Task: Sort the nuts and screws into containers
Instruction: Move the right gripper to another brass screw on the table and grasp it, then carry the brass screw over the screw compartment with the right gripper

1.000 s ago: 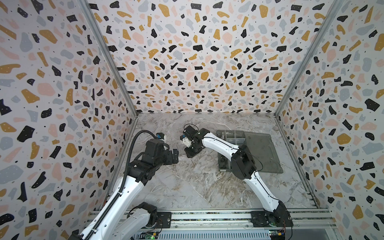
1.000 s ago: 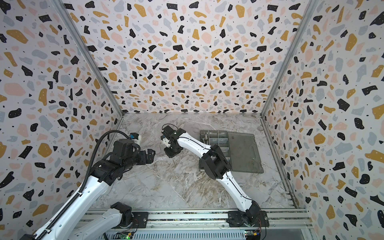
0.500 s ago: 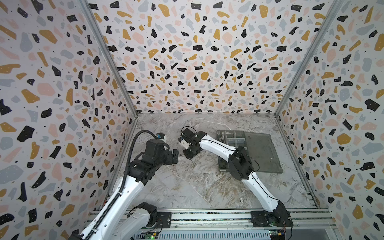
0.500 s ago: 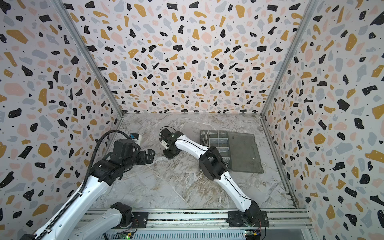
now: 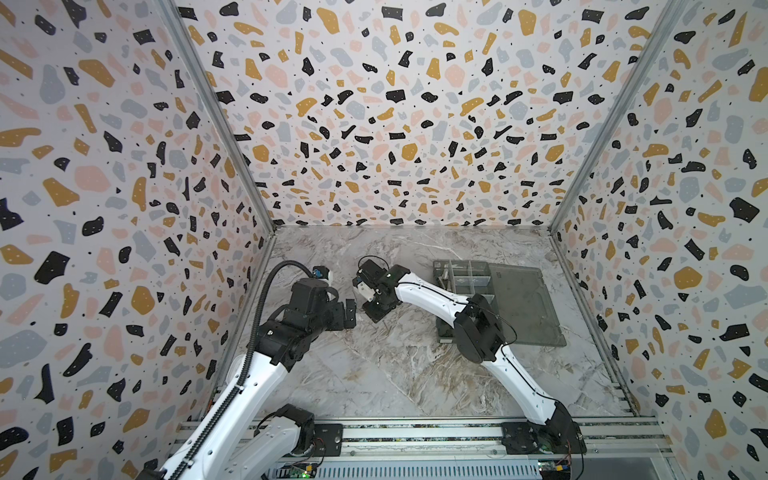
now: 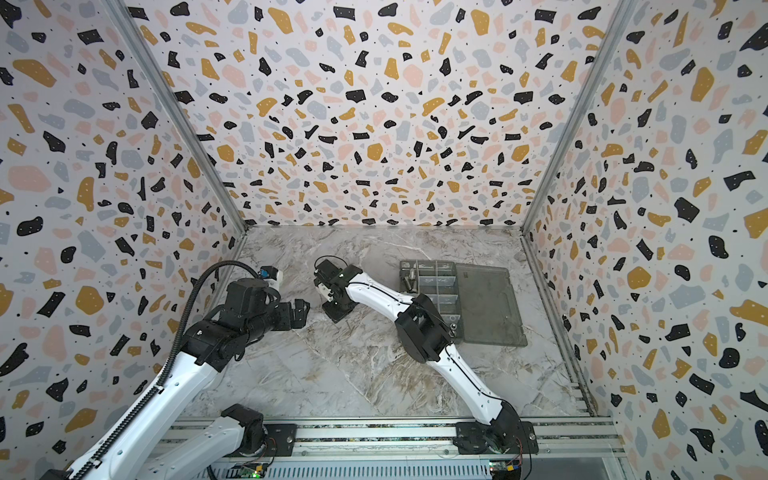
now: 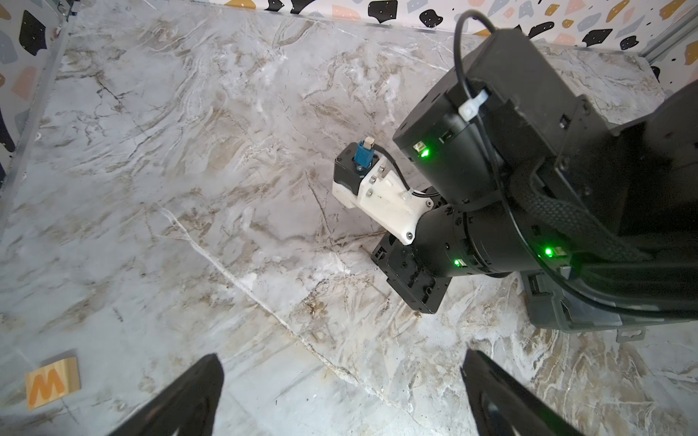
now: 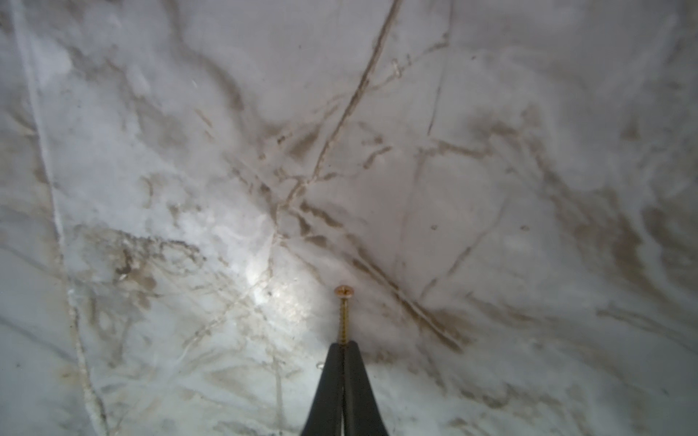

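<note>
Top views, right gripper (image 5: 376, 309): low over the grey marble-patterned tabletop (image 5: 395, 374), left of the middle; jaws hidden under the wrist here.
Top views, left gripper (image 6: 301, 309): just left of the right one, apart from it.
Top views, containers: translucent smoky-grey plastic organiser box (image 5: 465, 276) on the right, well apart from both grippers; flat lid (image 5: 528, 307) open to its right; a few silvery pieces (image 5: 444, 275) in a far-left compartment, too small to name.
Left wrist view, left gripper (image 7: 340, 396): black fingers spread wide, empty, bare marble between them.
Right wrist view, right gripper (image 8: 343, 345): jaws pressed together on the pointed end of a thin brass-coloured metal screw (image 8: 343, 313), round head pointing away; touching the marble or just above it, cannot tell.
Step in hand: pick-up of the screw, grip apparently made.
Next move calls for: straight lift without tilting, carry right to the organiser box, release over a screw compartment; thin shank held only at the tip, so likely to pivot or slip.
</note>
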Tool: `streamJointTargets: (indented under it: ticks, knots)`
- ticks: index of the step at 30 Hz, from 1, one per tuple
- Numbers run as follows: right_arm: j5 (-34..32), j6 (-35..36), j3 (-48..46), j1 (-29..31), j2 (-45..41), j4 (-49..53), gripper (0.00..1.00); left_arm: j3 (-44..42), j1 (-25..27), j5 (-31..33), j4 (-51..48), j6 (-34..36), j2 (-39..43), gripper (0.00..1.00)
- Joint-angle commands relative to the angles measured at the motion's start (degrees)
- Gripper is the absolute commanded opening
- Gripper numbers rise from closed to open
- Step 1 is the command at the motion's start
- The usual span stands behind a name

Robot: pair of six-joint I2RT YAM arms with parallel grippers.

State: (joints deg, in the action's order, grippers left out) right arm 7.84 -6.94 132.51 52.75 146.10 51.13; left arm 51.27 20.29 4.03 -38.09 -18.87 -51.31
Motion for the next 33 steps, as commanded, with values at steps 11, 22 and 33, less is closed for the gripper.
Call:
streamJointTargets:
  ticks: [11, 22, 33]
  knots:
    - [3.4, -2.1, -0.8, -3.2, -6.4, 2.6, 0.00, 1.7, -0.4, 1.4, 0.4, 0.7, 0.4, 1.00]
    - [2.0, -2.2, -5.3, -6.1, -14.3, 3.1, 0.00, 2.3, -0.4, 0.6, 2.0, 0.6, -1.4, 1.00]
    - [-2.8, -2.1, -22.1, -11.1, -29.2, 1.5, 0.00, 3.4, -0.4, -5.2, 8.4, 0.8, -8.7, 1.00]
